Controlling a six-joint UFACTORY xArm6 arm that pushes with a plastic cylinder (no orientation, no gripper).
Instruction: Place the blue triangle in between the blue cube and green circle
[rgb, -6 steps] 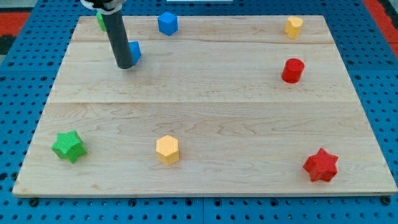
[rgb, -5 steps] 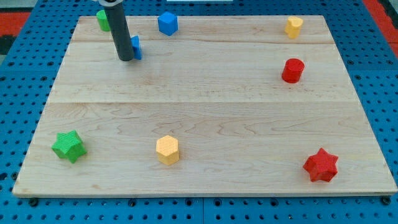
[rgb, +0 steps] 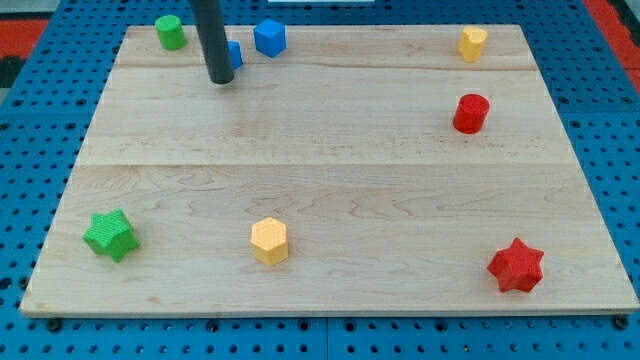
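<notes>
Because my tip (rgb: 221, 79) presses at its near-left side, blue triangle (rgb: 234, 53) sits half hidden just beyond, touching the rod. Nothing gripped, only pushed. Blue cube (rgb: 269, 37) just beyond and right, green circle (rgb: 170, 32) beyond and left: gap nearly reached, probably.

1. Blue triangle (rgb: 234, 53): a small blue block near the view's top left of the wooden board, mostly hidden behind the dark rod, so its shape is hard to make out.
2. Blue cube (rgb: 269, 37): a small blue block just to the triangle's right, apart from it.
3. Green circle (rgb: 169, 32): a short upright green cylinder to the triangle's left.
</notes>
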